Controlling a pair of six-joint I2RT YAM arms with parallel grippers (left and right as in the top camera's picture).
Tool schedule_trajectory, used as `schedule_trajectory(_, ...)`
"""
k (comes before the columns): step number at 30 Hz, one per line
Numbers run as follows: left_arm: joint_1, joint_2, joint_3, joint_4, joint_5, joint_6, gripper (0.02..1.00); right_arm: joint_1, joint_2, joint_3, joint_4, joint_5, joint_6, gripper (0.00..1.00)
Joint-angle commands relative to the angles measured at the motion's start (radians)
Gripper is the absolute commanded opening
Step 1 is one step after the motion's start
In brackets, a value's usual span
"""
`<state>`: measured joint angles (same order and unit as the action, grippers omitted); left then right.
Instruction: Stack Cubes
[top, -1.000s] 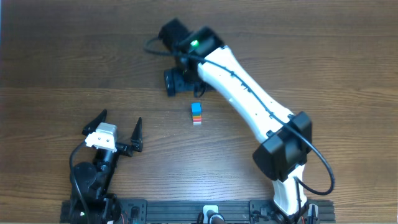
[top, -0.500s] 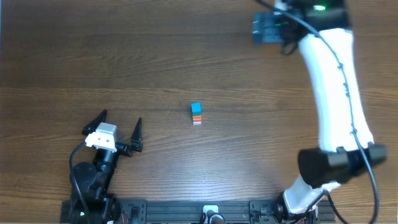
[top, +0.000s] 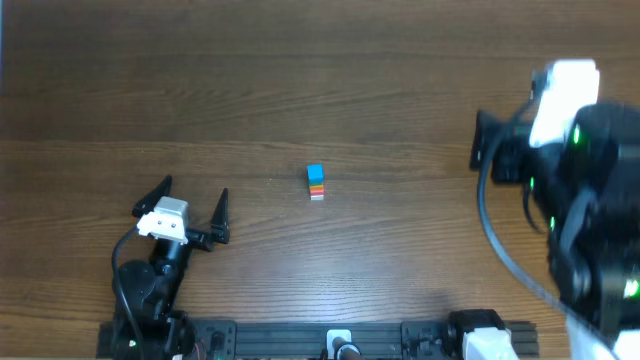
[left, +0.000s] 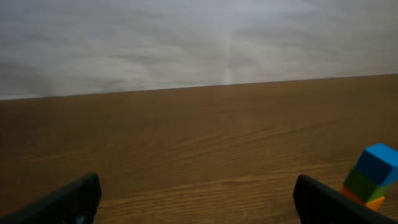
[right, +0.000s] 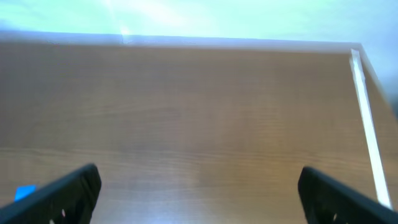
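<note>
One cube stack (top: 316, 183) noted upright at middle of wooden table (top: 120, 90), blue cube (left: 379, 163) uppermost, long axis vertical. Lies to the right of left gripper (top: 194, 190), jaws wide and empty; judged nearer that arm. Stands well apart from right gripper (right: 199, 196), likewise spread wide, empty, at right side.

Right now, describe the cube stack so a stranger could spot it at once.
Start with the dark wooden table. Near its middle, right of the left claw, stands a small cube stack. It alone is brightly coloured, blue cube on top.
</note>
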<state>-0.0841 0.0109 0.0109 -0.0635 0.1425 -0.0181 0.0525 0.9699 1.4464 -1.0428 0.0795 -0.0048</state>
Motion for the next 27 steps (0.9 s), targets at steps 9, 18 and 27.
schedule_trajectory(9,-0.005,-0.005,-0.005,-0.001,-0.005,0.018,1.000,0.009,-0.676,-0.778,0.295,0.082,0.021,0.991)
schedule_trajectory(18,-0.005,-0.005,-0.005,-0.001,-0.005,0.018,1.000,0.011,-0.964,-1.064,0.498,0.014,-0.010,0.993)
schedule_trajectory(27,-0.005,-0.005,-0.005,-0.001,-0.005,0.018,0.998,0.012,-0.961,-1.070,0.499,-0.005,-0.021,0.993)
